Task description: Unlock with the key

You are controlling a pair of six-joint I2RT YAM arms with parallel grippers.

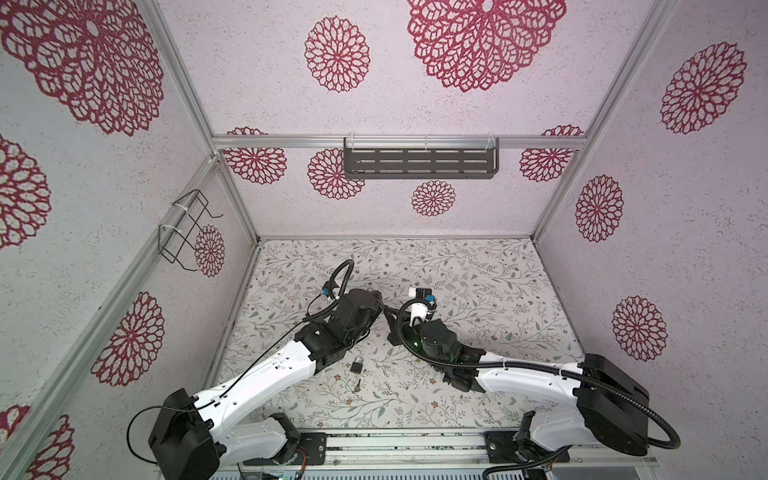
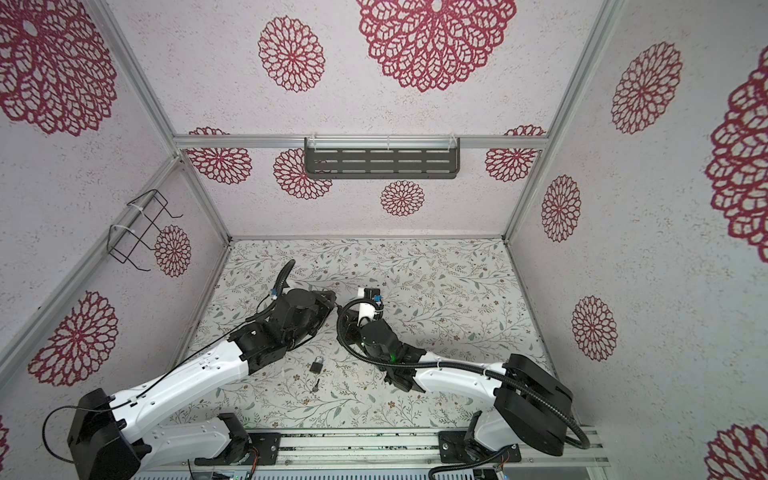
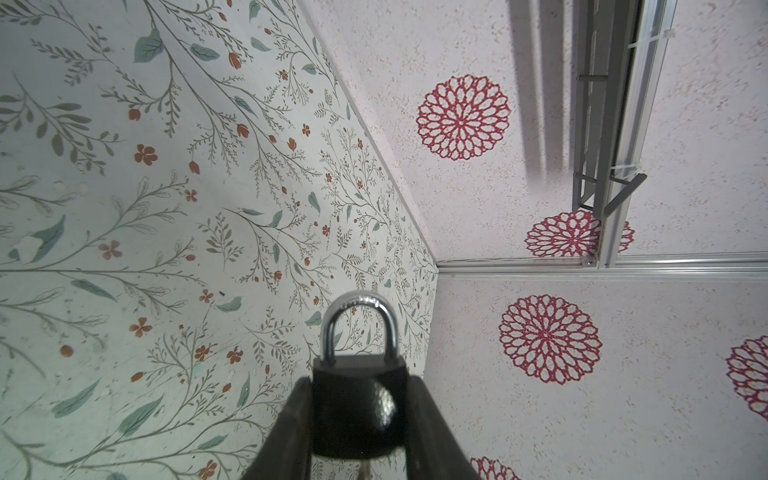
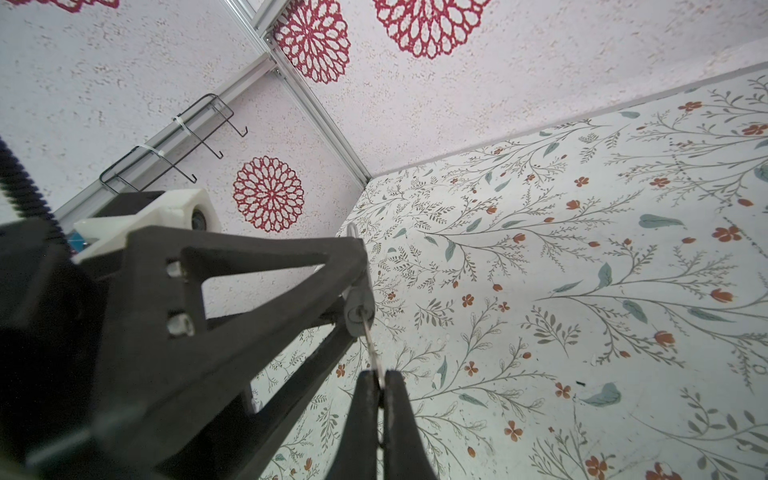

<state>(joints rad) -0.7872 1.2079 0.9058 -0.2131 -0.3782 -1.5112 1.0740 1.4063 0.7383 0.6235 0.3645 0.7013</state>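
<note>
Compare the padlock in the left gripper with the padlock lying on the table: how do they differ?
The held padlock is clamped in the left gripper, off the table; the loose padlock lies flat on it. The held padlock has a key in its keyhole, pinched by the right gripper; near the loose padlock a second key lies free. Both have dark bodies and silver shackles.

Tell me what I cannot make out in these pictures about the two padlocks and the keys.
- Held padlock: left wrist view, its keyhole faces away and the left gripper covers its sides.
- Key: right wrist view, its head is hidden inside the right gripper; turned or not, I cannot tell.
- Loose padlock: both top views, too small to tell whether it is locked.
</note>
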